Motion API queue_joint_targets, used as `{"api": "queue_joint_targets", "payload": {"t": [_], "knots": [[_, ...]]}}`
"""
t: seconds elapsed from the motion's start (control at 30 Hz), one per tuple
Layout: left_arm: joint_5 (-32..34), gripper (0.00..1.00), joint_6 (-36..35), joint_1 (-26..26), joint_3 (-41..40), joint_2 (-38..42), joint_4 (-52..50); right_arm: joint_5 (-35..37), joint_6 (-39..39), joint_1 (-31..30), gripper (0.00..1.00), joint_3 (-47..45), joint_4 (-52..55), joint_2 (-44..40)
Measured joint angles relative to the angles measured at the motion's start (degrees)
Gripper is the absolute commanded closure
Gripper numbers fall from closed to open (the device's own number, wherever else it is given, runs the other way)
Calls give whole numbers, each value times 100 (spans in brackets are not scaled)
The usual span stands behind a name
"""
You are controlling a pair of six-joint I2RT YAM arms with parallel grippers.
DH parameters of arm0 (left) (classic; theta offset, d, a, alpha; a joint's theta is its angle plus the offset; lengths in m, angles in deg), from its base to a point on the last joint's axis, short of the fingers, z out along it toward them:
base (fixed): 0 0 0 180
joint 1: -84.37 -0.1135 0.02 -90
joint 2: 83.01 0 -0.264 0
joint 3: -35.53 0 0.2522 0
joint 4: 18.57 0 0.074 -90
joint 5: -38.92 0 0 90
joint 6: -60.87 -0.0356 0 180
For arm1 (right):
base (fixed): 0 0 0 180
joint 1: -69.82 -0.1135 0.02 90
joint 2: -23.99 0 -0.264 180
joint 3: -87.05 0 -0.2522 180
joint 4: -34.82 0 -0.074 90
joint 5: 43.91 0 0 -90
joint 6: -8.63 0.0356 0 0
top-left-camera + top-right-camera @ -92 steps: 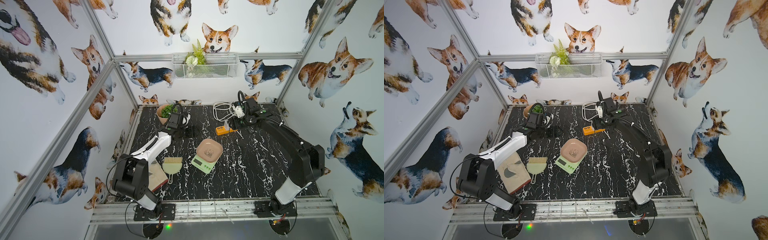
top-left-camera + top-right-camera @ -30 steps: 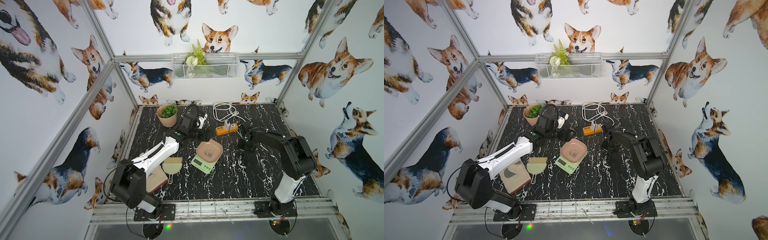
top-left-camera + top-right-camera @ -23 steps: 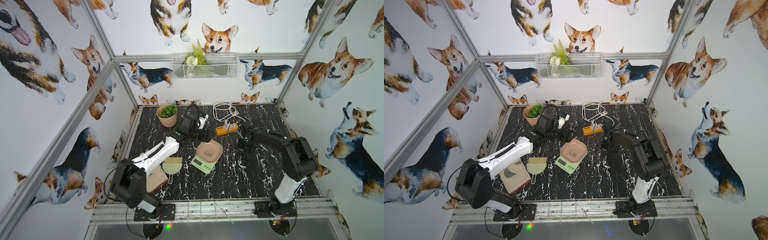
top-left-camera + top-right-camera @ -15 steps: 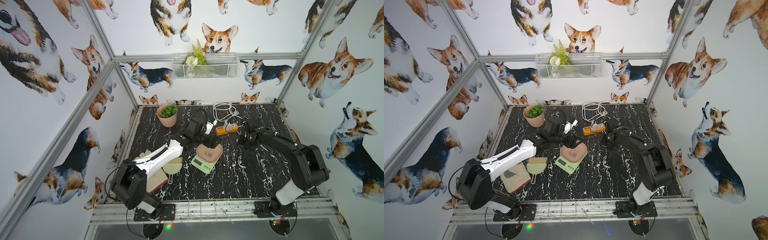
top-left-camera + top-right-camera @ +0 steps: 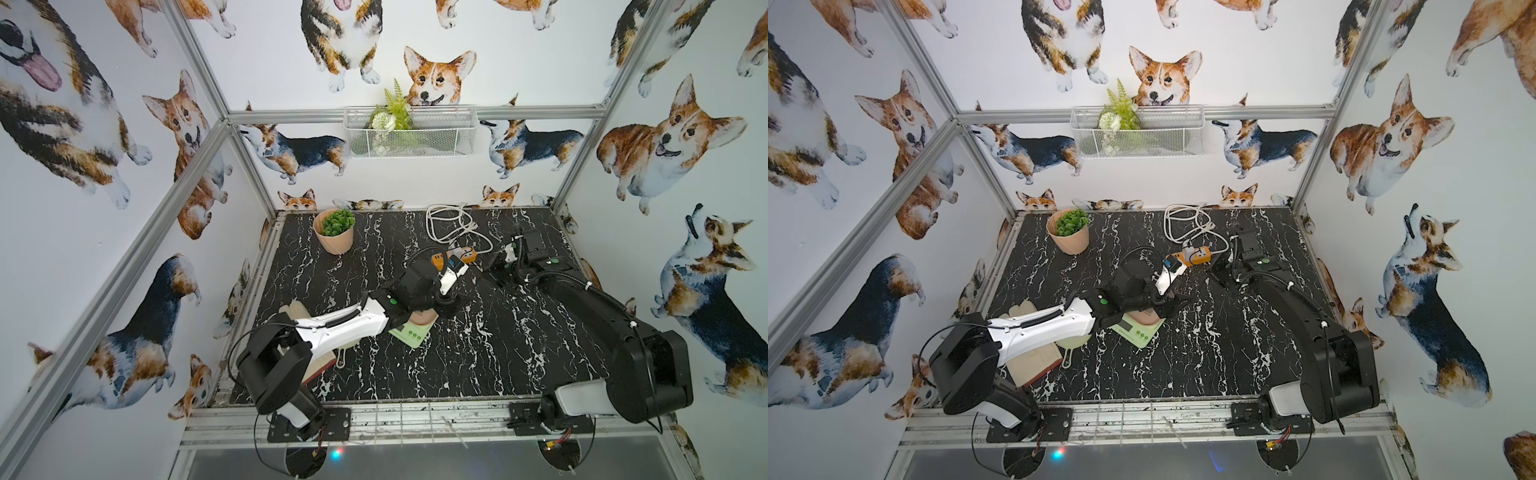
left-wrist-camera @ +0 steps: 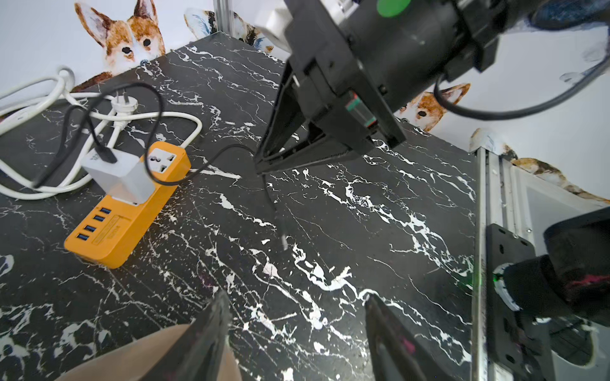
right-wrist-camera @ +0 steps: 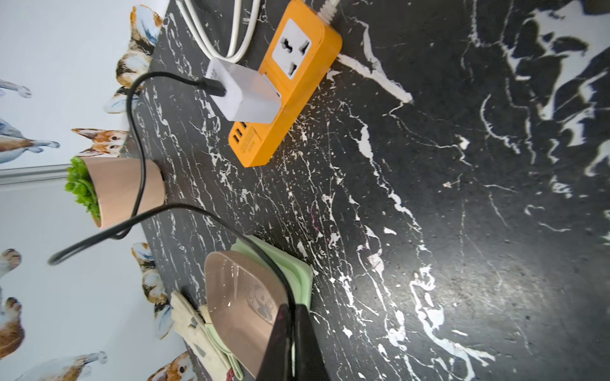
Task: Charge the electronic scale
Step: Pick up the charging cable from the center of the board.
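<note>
Left wrist view: the right gripper (image 6: 260,168) is clamped on the black charging cable (image 6: 275,204), plug (image 6: 284,239) dangling. The electronic scale (image 6: 145,358) sits toward the surface's (image 6: 363,204) front edge from it, right by the left gripper (image 6: 297,333), which is parted and empty.

White wallpaper (image 5: 519,62) printed with corgis covers the back and side walls in both top views; some dogs peep over the table's far edge. Bare aluminium posts (image 5: 199,99) frame the corners, and an aluminium crossbar (image 5: 291,117) runs along the back wall. A white wire basket (image 5: 436,137) hangs from that bar, holding a green fern sprig (image 5: 392,97) and a white flower. The table (image 5: 478,365) is black marble-pattern with white veins; a metal rail (image 5: 415,419) edges its near side. Light is even and soft.
</note>
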Motion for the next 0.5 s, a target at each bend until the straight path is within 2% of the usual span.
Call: {"api": "queue_joint_targets", "payload": {"t": [0.07, 0.2, 0.5], "knots": [[166, 46, -2, 101, 61, -219, 140, -129, 98, 2, 100, -2, -81, 0], [501, 52, -2, 105, 201, -525, 293, -306, 155, 2, 100, -4, -175, 0], [693, 68, -92, 127, 404, -715, 358, -459, 214, 2, 100, -42, -232, 2]]}}
